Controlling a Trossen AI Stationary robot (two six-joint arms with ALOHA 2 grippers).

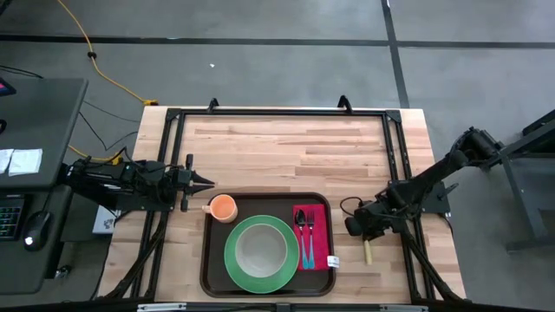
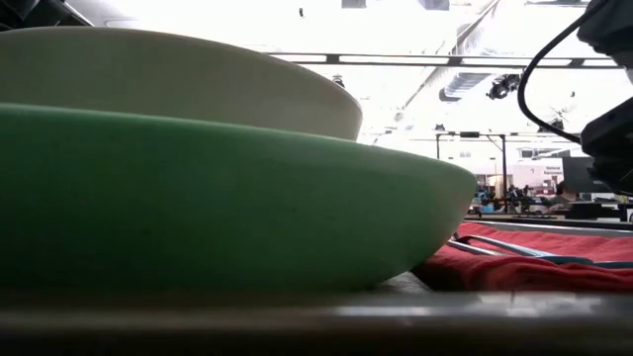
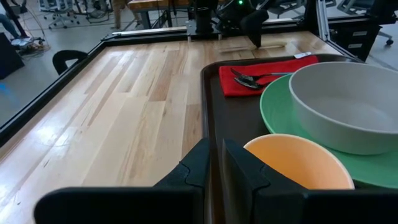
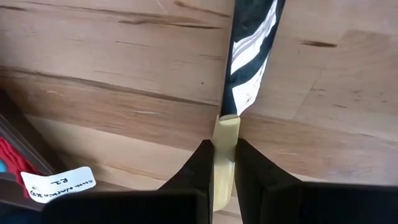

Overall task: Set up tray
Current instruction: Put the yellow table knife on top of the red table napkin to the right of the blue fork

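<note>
Tray point(image 1: 208, 260) lies beside right hand point(image 4: 219, 163), apart.

Blown-out ceiling glare behind blurred green plate point(image 2: 198, 198)

High view: looked straight down from above on the whole wooden table point(image 1: 286, 143), both arms at its sides.
Low view: sat at tray level, pressed close against the green plate point(image 2: 198, 198), facing the room behind.
Left wrist view: looked low across the tray point(image 3: 214, 93) toward the far arm, past its own fingers point(image 3: 199, 168).
Right wrist view: pointed down at the tabletop from very near, at a knife point(image 4: 239, 81).
Shared: plate, bowl point(image 3: 348, 106) and red napkin point(image 1: 312, 234) appeared in high, low and left wrist views.
</note>
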